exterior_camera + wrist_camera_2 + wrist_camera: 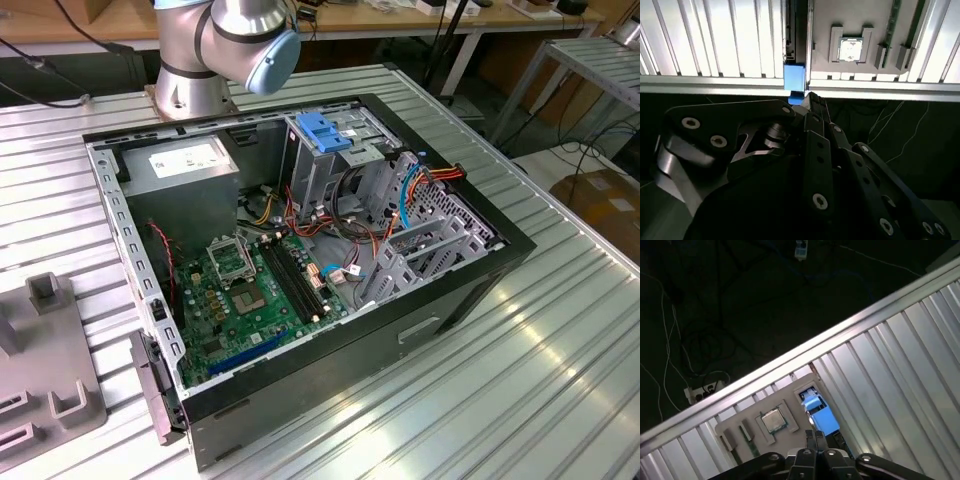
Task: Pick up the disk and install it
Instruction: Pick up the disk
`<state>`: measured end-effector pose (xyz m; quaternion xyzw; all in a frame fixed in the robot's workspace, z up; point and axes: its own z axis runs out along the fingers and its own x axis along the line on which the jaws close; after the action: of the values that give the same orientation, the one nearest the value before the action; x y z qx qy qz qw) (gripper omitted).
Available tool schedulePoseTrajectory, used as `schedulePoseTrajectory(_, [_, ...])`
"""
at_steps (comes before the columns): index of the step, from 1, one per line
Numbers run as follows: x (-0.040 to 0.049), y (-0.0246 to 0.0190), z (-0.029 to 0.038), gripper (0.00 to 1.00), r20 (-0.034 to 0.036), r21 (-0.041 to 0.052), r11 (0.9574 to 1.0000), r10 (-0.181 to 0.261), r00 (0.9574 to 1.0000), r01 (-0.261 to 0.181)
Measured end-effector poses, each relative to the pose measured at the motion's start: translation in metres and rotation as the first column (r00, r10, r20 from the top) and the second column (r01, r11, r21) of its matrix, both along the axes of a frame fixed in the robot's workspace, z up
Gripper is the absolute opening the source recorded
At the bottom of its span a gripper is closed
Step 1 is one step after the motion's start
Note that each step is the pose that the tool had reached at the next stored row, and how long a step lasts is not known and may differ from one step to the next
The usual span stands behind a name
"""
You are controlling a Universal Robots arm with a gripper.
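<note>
Status: gripper [815,436] has its 2 fingers [820,441] drawn together, empty, close to the blue end of the disk [818,414]. It looks like there is no pinch yet, on the end tab or on the black body. The exact gap is hidden behind the tips.

In both wrist views the disk runs on from the fingertips, edge-on. My read is that it still sits in its holder on the grey tray [822,67], close to the edge of the table [520,380]. The tray also holds a processor chip [850,49], near the disk's line. In the exterior view the open computer case [420,335] sits beside the tray, on the exterior view's right of it.

Risks, as I judge them:
1. A hold on 1 small plastic end would leave the rest of the disk unsupported. A fast swing could make it pivot or slip out.
2. Any tilt in the grip means the blue rails meet the grey metal cage [312,180] skewed, so it jams or scrapes.
3. Orange and red wires [440,175] and a thin blue cable [405,195] run just beside the cage. The disk could snag them or push them in.
4. The light-blue latch [322,130] sits on top of the cage. A low approach could clip it.
5. A drop over the tray could land on the chip. A drop over the case could hit the green board [250,290].
</note>
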<state>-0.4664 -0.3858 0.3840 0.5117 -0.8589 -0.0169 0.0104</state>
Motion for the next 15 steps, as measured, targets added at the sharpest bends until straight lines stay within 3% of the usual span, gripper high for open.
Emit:
schedulePoseTrajectory(4, [0.0,0.0,-0.0008,0.1,0.0,-0.0002,0.9964,0.084,0.9964,-0.084])
schedulePoseTrajectory(5, [0.0,0.0,-0.0011,0.1,0.0,-0.0002,0.9928,0.12,0.9928,-0.12])
schedulePoseTrajectory(8, [0.0,0.0,-0.0018,0.1,-0.0001,-0.0006,0.98,0.199,0.98,-0.199])
schedulePoseTrajectory(12, [0.0,0.0,-0.0025,0.1,-0.0002,-0.0009,0.9627,0.271,0.9627,-0.271])
schedulePoseTrajectory(15, [0.0,0.0,-0.0034,0.1,-0.0003,-0.0012,0.942,0.336,0.942,-0.336])
